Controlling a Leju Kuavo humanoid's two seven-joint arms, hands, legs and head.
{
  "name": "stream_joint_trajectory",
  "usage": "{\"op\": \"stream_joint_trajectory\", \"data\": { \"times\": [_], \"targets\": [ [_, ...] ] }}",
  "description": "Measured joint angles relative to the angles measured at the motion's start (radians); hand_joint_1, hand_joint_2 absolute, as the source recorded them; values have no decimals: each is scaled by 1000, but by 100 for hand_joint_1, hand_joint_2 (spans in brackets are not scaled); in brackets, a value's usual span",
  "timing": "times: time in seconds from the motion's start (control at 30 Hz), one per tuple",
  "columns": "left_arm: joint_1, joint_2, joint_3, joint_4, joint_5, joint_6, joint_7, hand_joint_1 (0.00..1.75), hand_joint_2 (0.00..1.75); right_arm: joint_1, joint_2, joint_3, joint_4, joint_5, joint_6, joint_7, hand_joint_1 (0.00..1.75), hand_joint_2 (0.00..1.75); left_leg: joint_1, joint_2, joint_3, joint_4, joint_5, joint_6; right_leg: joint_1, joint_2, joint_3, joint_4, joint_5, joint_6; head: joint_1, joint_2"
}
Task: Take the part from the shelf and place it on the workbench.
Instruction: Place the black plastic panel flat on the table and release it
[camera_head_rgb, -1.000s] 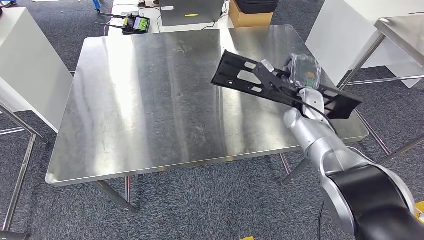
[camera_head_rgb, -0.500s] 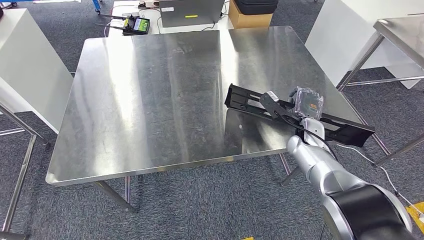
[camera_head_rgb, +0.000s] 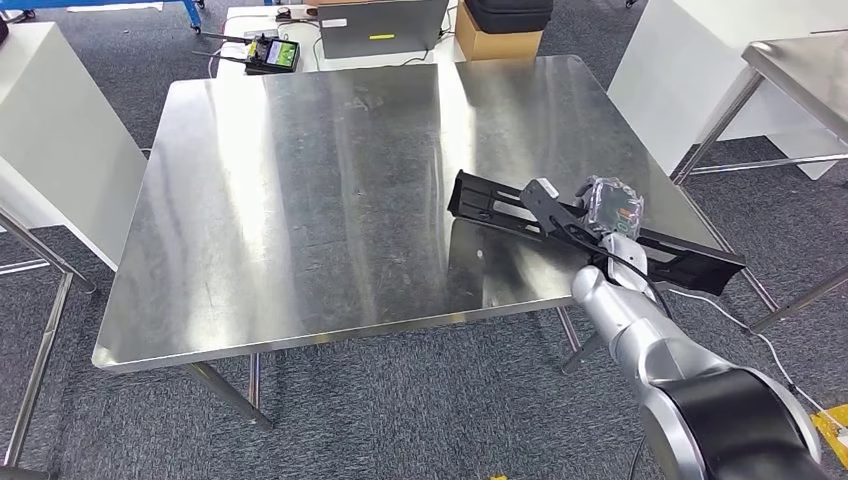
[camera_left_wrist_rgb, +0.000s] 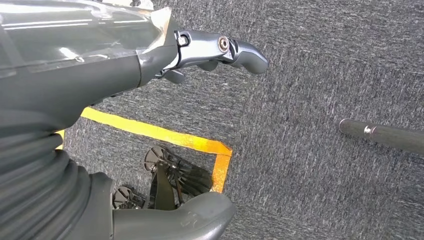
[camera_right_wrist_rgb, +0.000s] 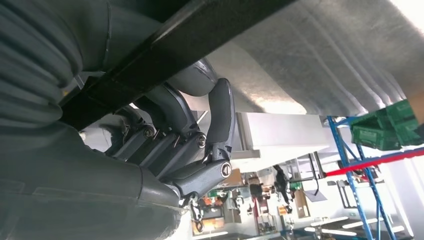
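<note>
The part is a long black slotted bracket. It lies low across the front right of the steel workbench, and its right end sticks out past the table's right edge. I cannot tell whether it touches the surface. My right hand grips it near the middle. In the right wrist view the fingers curl around the black bar. My left hand hangs over the carpet with its fingers apart and holds nothing.
White cabinets stand at the left and the right, with a second steel table at the far right. Behind the workbench are a cardboard box, a grey case and a handheld controller. Yellow floor tape lies below my left hand.
Over the last second my right arm carried the part down and toward the front right of the workbench. In the last half second it has hardly moved.
</note>
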Motion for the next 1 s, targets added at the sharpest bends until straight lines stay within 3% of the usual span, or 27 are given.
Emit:
{"op": "stream_joint_trajectory", "data": {
  "times": [0.17, 0.37, 0.7, 1.0],
  "targets": [
    [2, 0, 15, 0, -1, -1, 0, 0, 175, -22, -2, -6, 0, 150, -49, 111, 175, 175, 0, -1, 0, 0, 1, 0, 0, 0, 0, 0, 0, 1, 0, 0],
    [6, 0, 24, 0, -21, 8, 6, 0, 175, -99, -34, -10, 0, 310, -95, 185, 175, 175, -3, -2, -5, 1, 2, 1, 0, 0, 6, 3, 2, 2, 0, 0],
    [2, 0, 29, 0, -43, 12, 8, 0, 175, -222, -73, -8, -19, 531, -124, 240, 175, 175, -3, -1, -5, 0, 2, 1, 0, 0, 4, 3, 1, 2, 0, 0],
    [-5, 0, 31, 0, -57, 20, 11, 0, 175, -192, -46, 0, -1, 599, -99, 260, 175, 175, -2, -1, -6, 0, 2, 1, 0, 0, 4, 3, 1, 2, 0, 0]
  ]
}}
